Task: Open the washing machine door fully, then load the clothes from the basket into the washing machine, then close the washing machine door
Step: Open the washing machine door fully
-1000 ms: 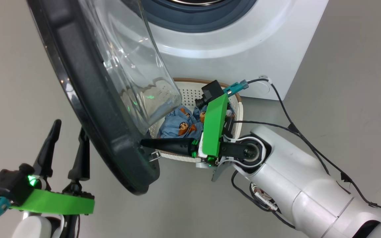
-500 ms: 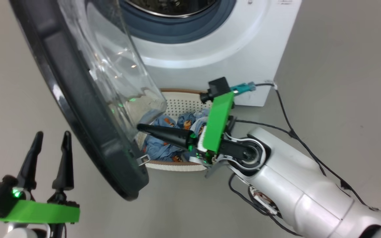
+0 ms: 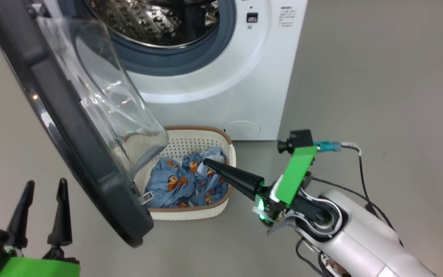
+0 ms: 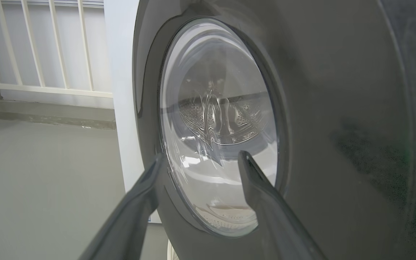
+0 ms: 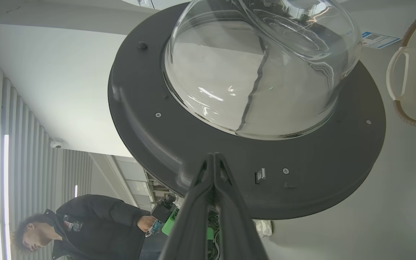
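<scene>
Bright, even; maybe slight edge distortion.

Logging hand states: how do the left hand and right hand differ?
Left hand has fingers spread; right hand has them pressed together. Left hand faces the outer side of the washing machine door; right hand points at its inner side, near the basket. Both hold nothing.

The boxy washing machine (image 3: 225,92) is finished in white, its round door (image 3: 67,130) in dark grey. Light blue fabric clothes (image 3: 167,186) are printed with orange-brown bears. The perforated plastic basket (image 3: 194,213) is coloured cream, rimmed brown.
</scene>
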